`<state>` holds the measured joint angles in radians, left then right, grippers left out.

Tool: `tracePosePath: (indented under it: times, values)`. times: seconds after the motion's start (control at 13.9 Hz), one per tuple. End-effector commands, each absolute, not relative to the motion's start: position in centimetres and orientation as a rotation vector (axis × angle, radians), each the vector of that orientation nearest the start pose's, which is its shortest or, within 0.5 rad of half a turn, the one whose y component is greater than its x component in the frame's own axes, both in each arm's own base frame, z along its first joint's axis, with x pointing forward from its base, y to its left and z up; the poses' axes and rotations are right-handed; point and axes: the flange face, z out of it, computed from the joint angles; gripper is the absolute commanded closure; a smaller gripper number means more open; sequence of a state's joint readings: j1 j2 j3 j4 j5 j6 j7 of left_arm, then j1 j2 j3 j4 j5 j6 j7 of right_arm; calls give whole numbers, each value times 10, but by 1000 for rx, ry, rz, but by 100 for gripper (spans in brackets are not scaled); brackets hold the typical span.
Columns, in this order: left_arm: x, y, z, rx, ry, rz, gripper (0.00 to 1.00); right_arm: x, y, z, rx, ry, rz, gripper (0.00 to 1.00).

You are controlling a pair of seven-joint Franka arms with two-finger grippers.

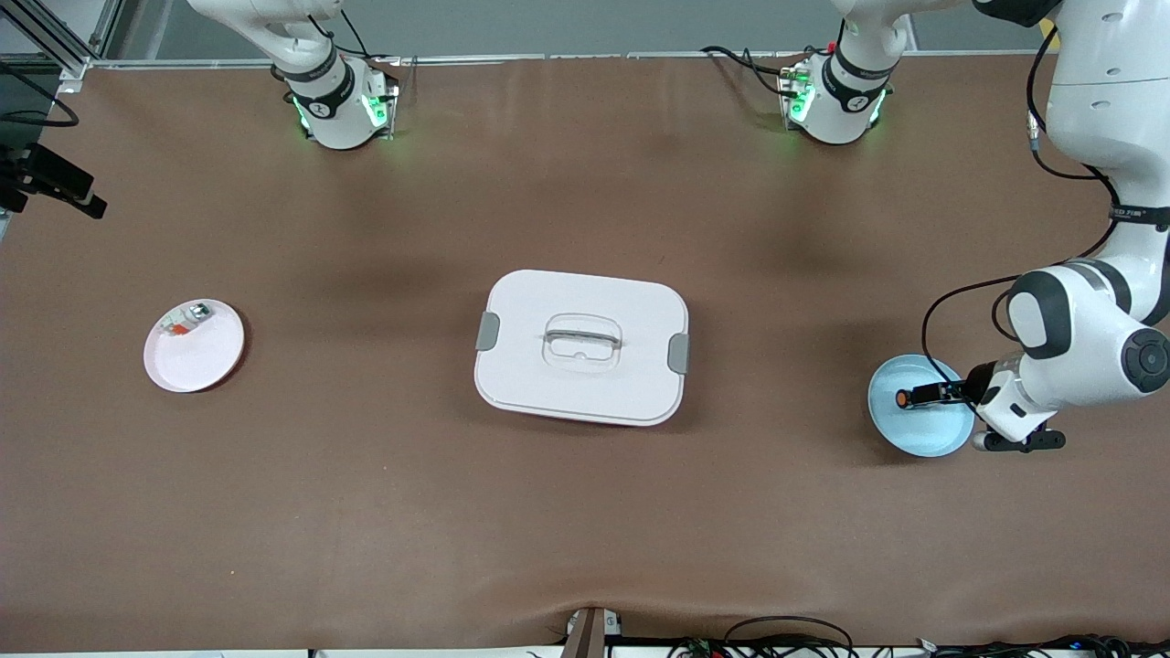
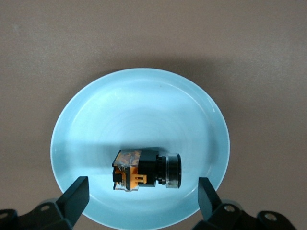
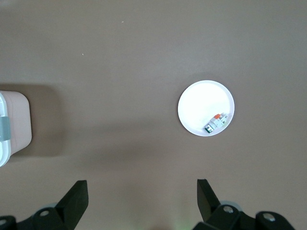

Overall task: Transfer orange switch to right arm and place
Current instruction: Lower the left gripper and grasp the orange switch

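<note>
Brown matting covers the table (image 1: 384, 493). At the left arm's end sits a pale blue plate (image 1: 932, 439) with the orange switch (image 2: 146, 171) lying on its side in it. The left gripper (image 2: 143, 191) hangs low over this plate, jaws spread wide either side of the switch without touching it. A white lidded box (image 1: 581, 346) rests mid-table. Toward the right arm's end, a white plate (image 1: 203, 358) holds a small white-and-grey part (image 3: 216, 123). The right gripper (image 3: 141, 194) waits high above the matting, jaws released.
</note>
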<state>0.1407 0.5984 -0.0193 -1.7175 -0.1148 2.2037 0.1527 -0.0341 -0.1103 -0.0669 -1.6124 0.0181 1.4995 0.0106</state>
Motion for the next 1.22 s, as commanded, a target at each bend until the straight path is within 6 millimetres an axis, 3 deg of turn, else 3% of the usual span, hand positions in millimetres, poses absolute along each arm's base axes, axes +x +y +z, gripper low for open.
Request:
tracePosePath:
  times: [0.0,1.15]
  values:
    - [660,77,224,-3259,-62,158,0,500,-53,668,-3110,183,-4,0]
    - [653,76,185,-3258,-67,226,0,505,-54,668,-3161,156,-42,0]
